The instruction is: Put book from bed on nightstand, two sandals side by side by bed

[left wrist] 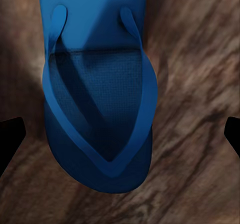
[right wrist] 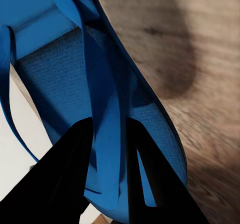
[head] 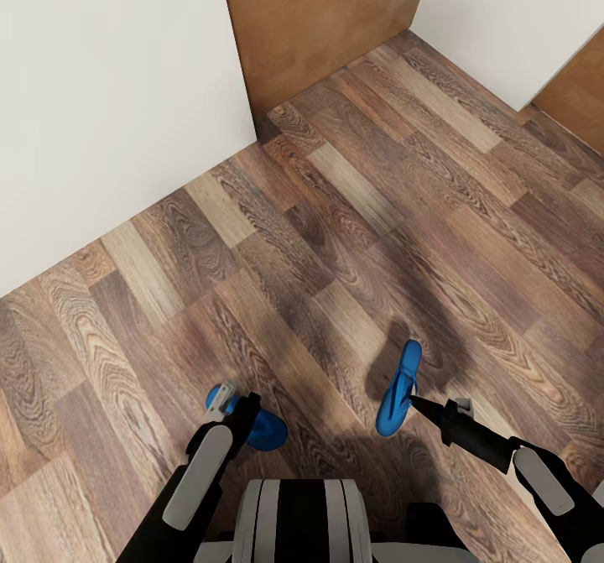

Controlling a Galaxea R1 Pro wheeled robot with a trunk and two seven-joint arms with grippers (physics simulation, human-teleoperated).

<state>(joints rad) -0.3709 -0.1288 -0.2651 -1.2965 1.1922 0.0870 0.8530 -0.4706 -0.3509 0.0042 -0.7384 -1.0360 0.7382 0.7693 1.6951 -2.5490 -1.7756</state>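
The right pincer [head: 417, 401] is closed on the thong strap of one sandal [head: 399, 387], which hangs tilted off the floor [head: 352, 211]; the wrist view shows both dark fingers [right wrist: 75, 174] nipping only that thin strap. The left pincer [head: 237, 404] hangs wide open above the other sandal [left wrist: 100, 98], which lies flat on the planks with nothing gripping it. The risk, as I judge it, is the strap grip: a narrow, flexible band could slip or let the sandal swing and drop while the robot drives. The left one may also be nudged aside if the pincer closes off-centre. Bed, book and nightstand are out of sight.
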